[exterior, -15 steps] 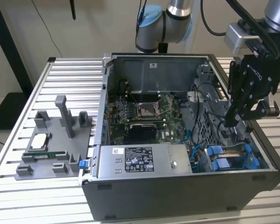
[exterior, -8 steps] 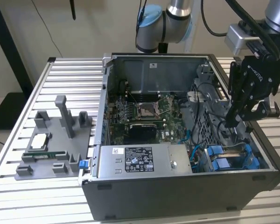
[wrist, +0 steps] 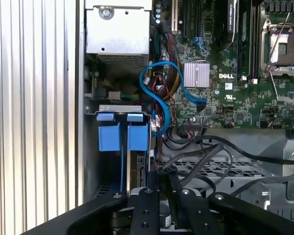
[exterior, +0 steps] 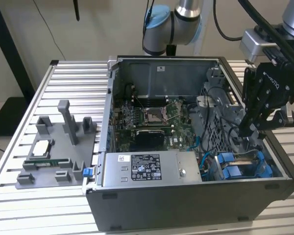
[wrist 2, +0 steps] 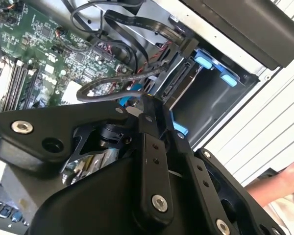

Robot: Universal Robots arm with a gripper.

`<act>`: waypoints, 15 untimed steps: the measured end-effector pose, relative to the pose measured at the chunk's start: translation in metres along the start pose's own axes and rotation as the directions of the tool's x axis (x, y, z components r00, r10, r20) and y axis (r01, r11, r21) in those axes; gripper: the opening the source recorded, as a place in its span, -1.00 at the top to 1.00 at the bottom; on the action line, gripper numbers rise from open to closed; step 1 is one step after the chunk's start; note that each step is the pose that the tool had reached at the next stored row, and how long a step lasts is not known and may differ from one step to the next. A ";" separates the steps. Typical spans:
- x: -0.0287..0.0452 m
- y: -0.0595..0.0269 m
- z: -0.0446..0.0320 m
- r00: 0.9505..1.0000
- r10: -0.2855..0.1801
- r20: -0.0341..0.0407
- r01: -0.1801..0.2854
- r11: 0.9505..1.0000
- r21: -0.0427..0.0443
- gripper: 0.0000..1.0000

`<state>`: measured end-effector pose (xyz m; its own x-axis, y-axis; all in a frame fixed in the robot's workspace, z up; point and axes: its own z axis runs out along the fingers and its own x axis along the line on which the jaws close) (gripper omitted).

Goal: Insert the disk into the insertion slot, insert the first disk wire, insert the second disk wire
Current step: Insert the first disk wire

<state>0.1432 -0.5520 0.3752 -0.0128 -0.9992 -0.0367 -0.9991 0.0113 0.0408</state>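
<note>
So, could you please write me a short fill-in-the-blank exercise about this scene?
1. The gripper hangs inside the computer case, at the exterior view's ____ side.
2. The plastic carrier tabs in the first wrist view are ____.
3. The grey fixture tray lies to the case's ____ in the exterior view.
Missing: right; blue; left.

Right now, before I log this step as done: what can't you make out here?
Disk: edge-on in the first wrist view under its blue carrier; depth in the insertion slot lost in shadow.
Black wires: in the second wrist view their ends pass behind the gripper.
Disk's connector end: in the exterior view the bay and carrier hide it.
</note>
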 end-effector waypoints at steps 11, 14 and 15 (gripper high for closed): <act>0.0099 -0.0073 0.0095 1.000 0.000 0.000 0.000 1.000 -0.003 1.00; 0.0101 -0.0109 0.0125 1.000 0.000 0.000 0.000 1.000 -0.003 1.00; 0.0102 -0.0121 0.0134 1.000 0.000 0.000 0.000 1.000 -0.003 1.00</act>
<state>0.1546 -0.5618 0.3609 -0.0129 -0.9992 -0.0366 -0.9990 0.0113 0.0442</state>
